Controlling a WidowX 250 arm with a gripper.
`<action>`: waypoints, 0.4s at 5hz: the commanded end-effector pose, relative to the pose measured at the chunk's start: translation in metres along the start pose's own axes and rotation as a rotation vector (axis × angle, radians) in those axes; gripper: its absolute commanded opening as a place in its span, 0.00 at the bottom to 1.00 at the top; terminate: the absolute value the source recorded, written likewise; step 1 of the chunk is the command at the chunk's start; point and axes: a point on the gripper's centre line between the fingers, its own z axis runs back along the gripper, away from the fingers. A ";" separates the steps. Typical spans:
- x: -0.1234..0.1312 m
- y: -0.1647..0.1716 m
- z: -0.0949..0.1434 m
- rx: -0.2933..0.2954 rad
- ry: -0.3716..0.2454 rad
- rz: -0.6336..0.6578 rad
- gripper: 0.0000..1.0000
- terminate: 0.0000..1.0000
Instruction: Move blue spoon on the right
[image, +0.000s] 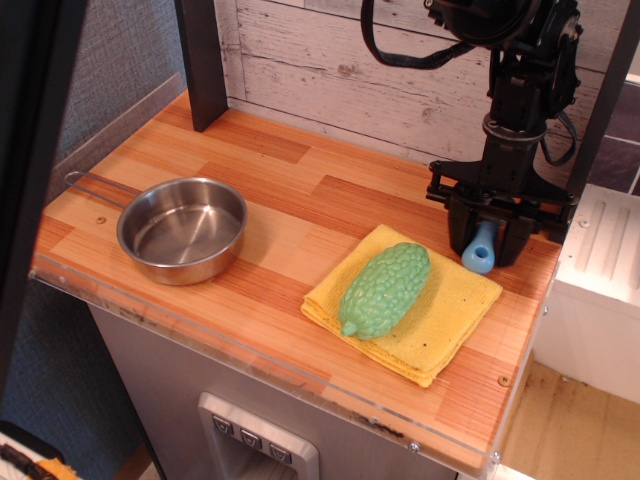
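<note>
The blue spoon (479, 254) shows only as a chunky light-blue handle end, hanging between the fingers of my black gripper (488, 246). Its grey bowl is hidden inside the gripper. The gripper is shut on the spoon and stands upright at the back right of the wooden table (300, 210). The handle end is low, at or just above the table surface, right beside the right corner of the yellow cloth (455, 305).
A green bumpy toy vegetable (385, 288) lies on the yellow cloth. A steel pan (182, 230) with a wire handle sits at the left. A black post (203, 60) stands at the back left. The table's right edge and a white cabinet (600, 270) are just right of the gripper.
</note>
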 end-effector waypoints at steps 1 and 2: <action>-0.003 0.002 0.078 -0.046 -0.146 -0.108 1.00 0.00; -0.026 0.009 0.121 -0.046 -0.213 -0.056 1.00 0.00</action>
